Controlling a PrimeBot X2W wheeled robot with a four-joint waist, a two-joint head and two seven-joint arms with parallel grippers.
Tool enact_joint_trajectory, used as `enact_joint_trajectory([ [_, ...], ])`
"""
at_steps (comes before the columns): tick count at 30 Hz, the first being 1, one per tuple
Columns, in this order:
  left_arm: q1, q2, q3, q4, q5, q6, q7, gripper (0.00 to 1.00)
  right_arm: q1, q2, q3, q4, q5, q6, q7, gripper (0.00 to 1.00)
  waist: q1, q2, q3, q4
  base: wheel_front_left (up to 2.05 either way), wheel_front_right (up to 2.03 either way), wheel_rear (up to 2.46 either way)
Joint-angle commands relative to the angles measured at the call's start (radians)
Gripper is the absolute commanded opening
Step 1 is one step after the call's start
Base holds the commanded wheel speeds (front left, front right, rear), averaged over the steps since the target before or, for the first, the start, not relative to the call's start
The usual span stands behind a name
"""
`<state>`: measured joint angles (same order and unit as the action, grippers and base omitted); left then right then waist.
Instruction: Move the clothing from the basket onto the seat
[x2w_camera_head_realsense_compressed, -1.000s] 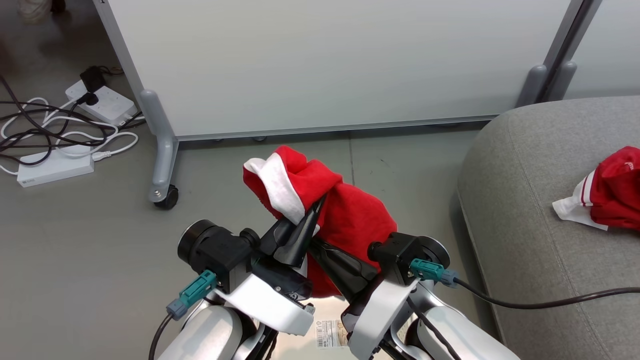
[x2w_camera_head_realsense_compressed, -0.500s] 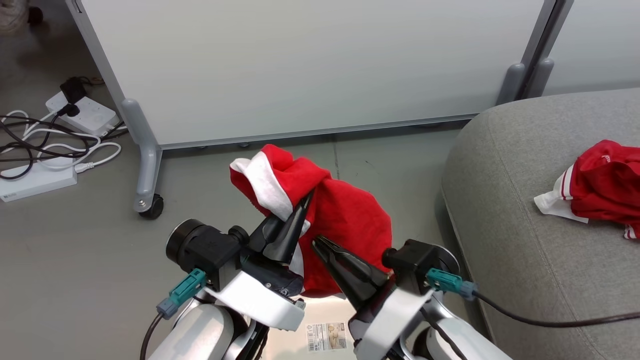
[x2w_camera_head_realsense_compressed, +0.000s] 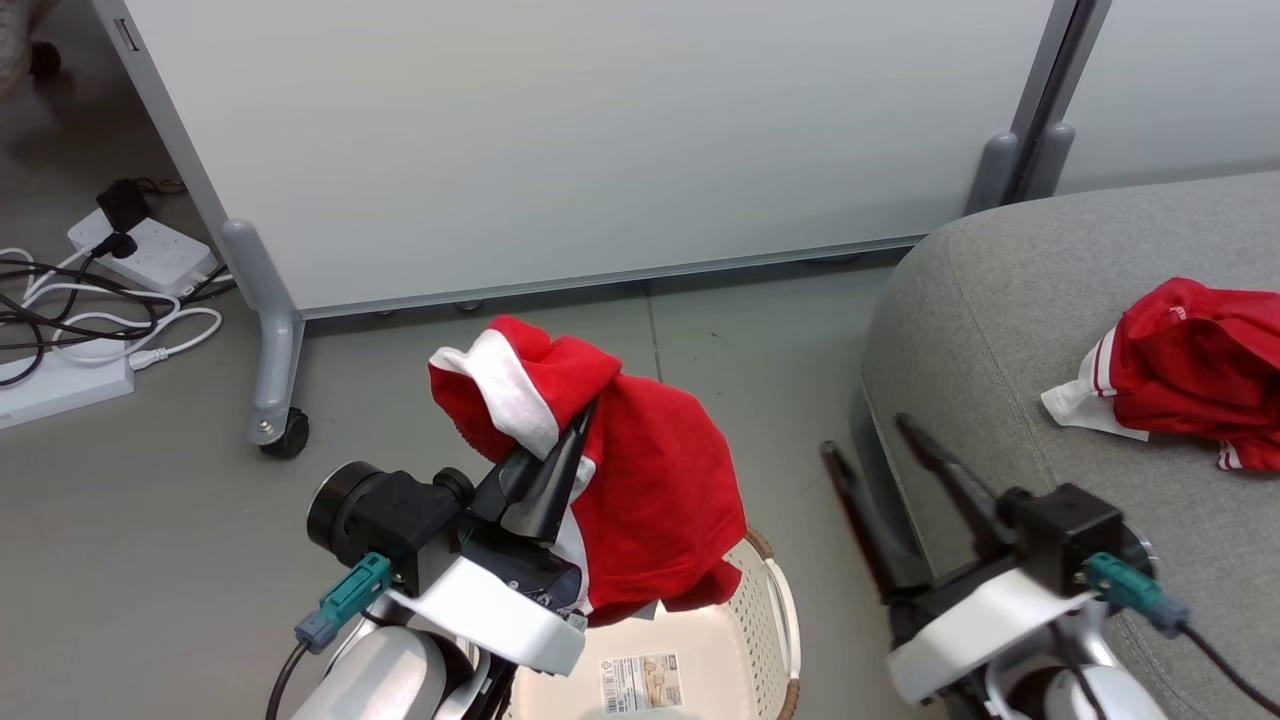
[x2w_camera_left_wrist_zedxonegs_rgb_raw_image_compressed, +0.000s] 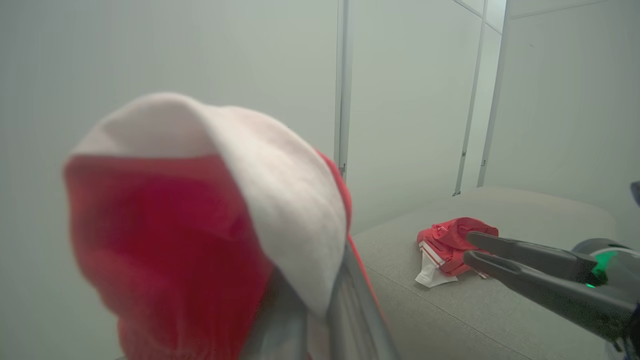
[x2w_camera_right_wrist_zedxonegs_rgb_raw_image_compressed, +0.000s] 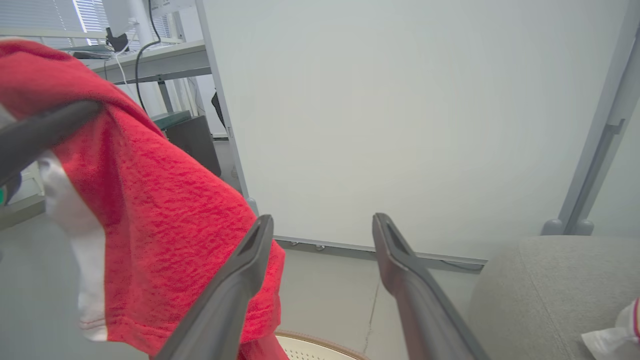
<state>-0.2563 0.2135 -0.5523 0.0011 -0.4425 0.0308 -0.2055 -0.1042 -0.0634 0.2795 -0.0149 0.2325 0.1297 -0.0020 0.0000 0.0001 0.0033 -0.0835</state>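
Observation:
A red garment with a broad white band (x2w_camera_head_realsense_compressed: 650, 480) hangs from my left gripper (x2w_camera_head_realsense_compressed: 590, 405), which is shut on its white trim above the basket (x2w_camera_head_realsense_compressed: 775, 600). In the left wrist view the same cloth (x2w_camera_left_wrist_zedxonegs_rgb_raw_image_compressed: 175, 225) drapes over my fingers. My right gripper (x2w_camera_head_realsense_compressed: 867, 436) stands open and empty to the right, beside the edge of the grey seat (x2w_camera_head_realsense_compressed: 1000, 330), apart from the cloth. Its spread fingers frame the right wrist view (x2w_camera_right_wrist_zedxonegs_rgb_raw_image_compressed: 322, 220), with the red garment (x2w_camera_right_wrist_zedxonegs_rgb_raw_image_compressed: 165, 210) to their left. A second red and white garment (x2w_camera_head_realsense_compressed: 1190, 370) lies crumpled on the seat.
A white partition panel (x2w_camera_head_realsense_compressed: 600, 140) on grey castor legs (x2w_camera_head_realsense_compressed: 270, 400) stands behind on the grey floor. Power strips and tangled cables (x2w_camera_head_realsense_compressed: 100, 300) lie at the far left. The basket's bottom shows a barcode label (x2w_camera_head_realsense_compressed: 640, 682).
My right gripper has drawn away from the red garment to the right and opened. The garment now hangs from the left gripper alone. The head camera has turned rightward.

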Motion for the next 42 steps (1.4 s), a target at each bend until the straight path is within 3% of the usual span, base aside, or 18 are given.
enact_joint_trajectory([
  [1, 0.003, 0.006, 0.004, -0.005, -0.007, 0.006, 0.0, 0.0, 0.014, -0.006, -0.017, -0.007, -0.011, 0.002, 0.004, 1.0, 0.0, -0.0001, 0.001, -0.001, 0.0, 0.0, 0.0],
  [15, 0.019, 0.019, -0.003, -0.013, -0.014, 0.013, 0.005, 0.0, 0.121, 0.0, -0.207, -0.021, -0.061, 0.002, 0.032, 1.0, 0.0, -0.0001, -0.006, -0.003, 0.0, 0.0, 0.0],
  [37, 0.008, 0.032, -0.013, -0.021, -0.018, 0.023, 0.008, 0.0, 0.12, 0.01, -0.215, -0.006, -0.048, 0.002, 0.025, 1.0, 0.0, -0.0001, -0.004, -0.011, 0.0, 0.0, 0.0],
  [42, -0.01, 0.031, -0.02, -0.026, -0.015, 0.017, 0.011, 0.0, 0.07, -0.009, -0.144, -0.019, -0.026, 0.002, 0.031, 1.0, 0.0, -0.0001, 0.005, -0.002, 0.0, 0.0, 0.0],
])
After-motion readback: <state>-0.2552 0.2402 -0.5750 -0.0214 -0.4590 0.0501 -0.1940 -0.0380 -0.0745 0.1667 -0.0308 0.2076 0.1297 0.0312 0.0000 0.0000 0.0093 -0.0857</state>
